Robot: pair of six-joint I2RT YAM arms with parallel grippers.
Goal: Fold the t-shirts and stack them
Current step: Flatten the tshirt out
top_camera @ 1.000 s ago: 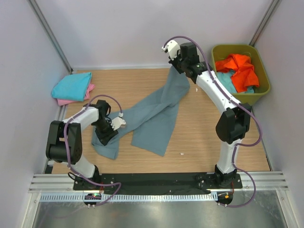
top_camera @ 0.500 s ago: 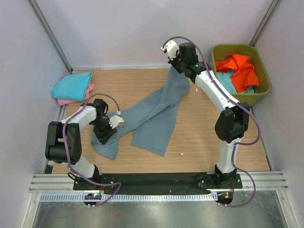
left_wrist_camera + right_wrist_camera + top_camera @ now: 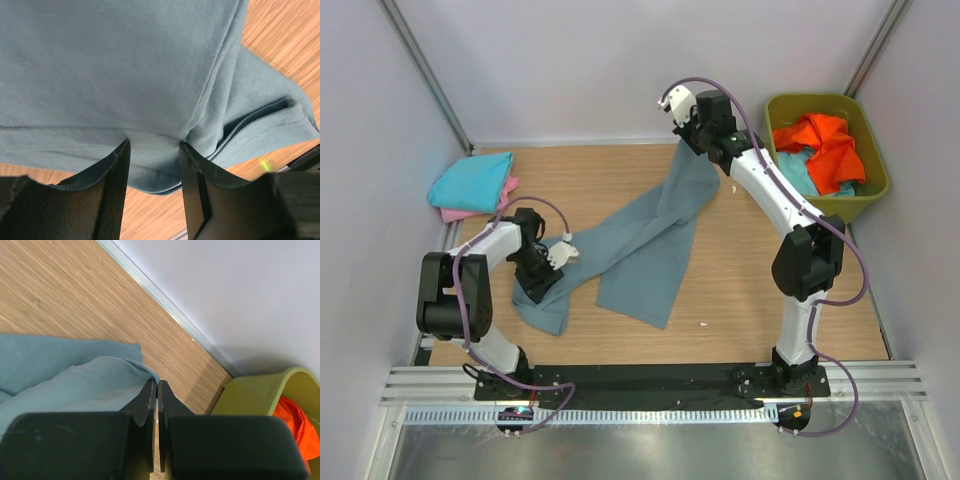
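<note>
The large grey-blue t-shirt [image 3: 645, 250] lies stretched in a long diagonal on the wooden table [image 3: 720, 300], from the far middle to the near left. Its far end is lifted off the table. There the right gripper [image 3: 157, 386] has its jaws pressed together on the cloth edge, so it grasps the shirt. Compared with one second ago, this gripper is in the same place, and the shirt has almost the same shape.

The left gripper [image 3: 152, 150] is at the near-left end of the shirt, above the hem. Its fingers [image 3: 112, 190] stand apart, with the cloth flat under the gap, so it grasps nothing. Since one second ago it has hardly moved.

At the far left, a folded turquoise t-shirt [image 3: 472, 183] rests on a pink t-shirt [image 3: 455, 213]. In the olive-green tub [image 3: 875, 185] at the far right, an orange t-shirt [image 3: 825, 145] lies over a light blue t-shirt [image 3: 800, 172]. These have not moved.
</note>
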